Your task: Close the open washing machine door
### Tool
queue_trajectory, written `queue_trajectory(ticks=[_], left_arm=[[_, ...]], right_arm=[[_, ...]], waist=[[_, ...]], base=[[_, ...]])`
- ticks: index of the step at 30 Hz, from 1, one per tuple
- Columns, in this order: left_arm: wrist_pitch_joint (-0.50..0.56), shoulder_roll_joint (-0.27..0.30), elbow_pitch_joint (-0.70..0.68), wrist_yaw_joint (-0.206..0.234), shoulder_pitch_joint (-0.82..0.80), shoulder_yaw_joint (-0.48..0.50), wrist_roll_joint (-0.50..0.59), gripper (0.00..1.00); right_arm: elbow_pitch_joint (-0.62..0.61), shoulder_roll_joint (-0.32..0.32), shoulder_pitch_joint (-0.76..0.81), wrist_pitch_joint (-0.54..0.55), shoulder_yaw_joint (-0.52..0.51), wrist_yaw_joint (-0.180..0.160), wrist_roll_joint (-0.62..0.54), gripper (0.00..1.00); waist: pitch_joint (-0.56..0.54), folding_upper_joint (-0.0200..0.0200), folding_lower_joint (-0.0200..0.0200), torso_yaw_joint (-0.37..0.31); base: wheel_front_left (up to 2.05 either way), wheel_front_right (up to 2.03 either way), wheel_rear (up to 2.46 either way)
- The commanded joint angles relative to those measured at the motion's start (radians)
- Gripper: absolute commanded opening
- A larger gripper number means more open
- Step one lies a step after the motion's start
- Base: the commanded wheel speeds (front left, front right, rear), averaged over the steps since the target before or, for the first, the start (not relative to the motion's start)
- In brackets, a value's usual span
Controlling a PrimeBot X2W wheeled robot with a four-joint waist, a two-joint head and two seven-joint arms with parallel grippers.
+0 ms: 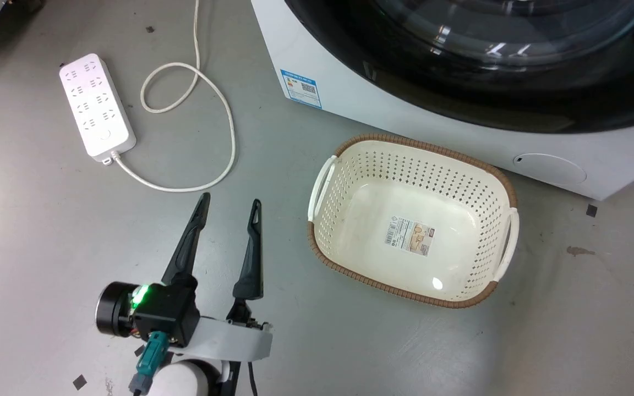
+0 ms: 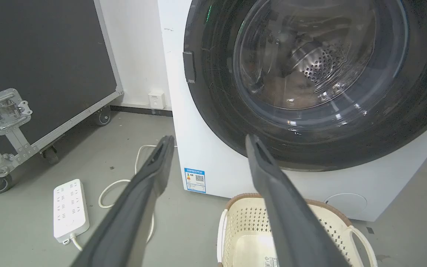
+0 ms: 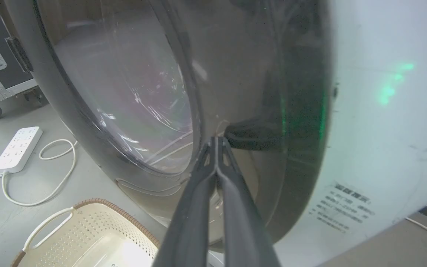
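- The right gripper (image 3: 217, 138) has its jaws pressed together into one blunt point and pinches nothing.
- Its tips sit on, or just off, the washing machine door (image 3: 243, 74), on the glossy black band just outside the glass window. A dark reflection meets the tips there, which suggests contact, though I cannot be sure.
- From these jaws the door lies straight ahead along the fingers' long axis, with its face at a slant to that line. The white front of the washing machine (image 3: 384, 122) lies beyond the tips and to their right.
- The door looks close to flat against the machine. Whether it is latched cannot be told.
- The left gripper (image 1: 230, 199) has its jaws spread and empty, well above the floor. The door is well ahead of and above them, and the cream basket (image 1: 421, 145) lies off to their right.
- Judgement: the right arm is by far the nearer. The coming move is to open its jaws.
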Motion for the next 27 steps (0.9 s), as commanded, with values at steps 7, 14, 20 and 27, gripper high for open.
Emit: queue_trajectory(ticks=[7,14,20,27], left_arm=[[-0.005,-0.001,0.014,0.015,-0.019,-0.011,-0.013,1.0],[-0.005,-0.002,0.041,0.006,0.006,0.016,-0.017,1.0],[-0.005,-0.001,0.093,-0.012,0.049,0.055,-0.027,1.0],[-0.005,0.007,0.143,-0.032,0.096,0.093,-0.038,1.0]], right_arm=[[0.126,0.022,-0.089,-0.026,-0.028,-0.002,-0.046,0.0],[0.155,0.076,-0.022,-0.093,0.017,-0.002,-0.03,1.0],[0.095,0.142,0.142,-0.197,0.05,-0.002,-0.027,1.0],[-0.039,0.247,0.366,-0.266,0.033,-0.002,-0.11,1.0]], waist=[[-0.02,-0.0001,-0.0001,-0.004],[-0.097,-0.0001,-0.0001,-0.036],[-0.207,-0.0001,-0.0001,-0.11],[-0.298,-0.0001,-0.0001,-0.197]], base=[[0.0,0.0,0.0],[0.0,0.0,0.0],[0.0,0.0,0.0],[0.0,0.0,0.0]])
